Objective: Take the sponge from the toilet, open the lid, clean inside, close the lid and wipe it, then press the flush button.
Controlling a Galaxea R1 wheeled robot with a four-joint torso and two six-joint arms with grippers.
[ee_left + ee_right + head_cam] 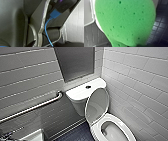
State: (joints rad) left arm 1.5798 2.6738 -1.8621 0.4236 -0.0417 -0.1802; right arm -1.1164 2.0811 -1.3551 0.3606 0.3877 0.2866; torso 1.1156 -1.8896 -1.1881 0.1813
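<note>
Sponge (pixel 125 22) is hanging close before our right wrist, floor tiles (pixel 161 28) behind it; we are not managing to tell how left gripper stands; right gripper is nearly closed on the sponge. Toilet (pixel 113 117) is standing just right of centre, lid (pixel 97 105) leaning open against tank (pixel 80 92), grab bar (pixel 30 108) crossing the left wall.

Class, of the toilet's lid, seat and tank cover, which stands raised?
The oval lid, tilted up before the tank; the seat and tank cover lie flat.

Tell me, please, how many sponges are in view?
1. The sponge sits close in front of the right wrist camera, with dark floor tiles behind; others may be hidden.
</note>
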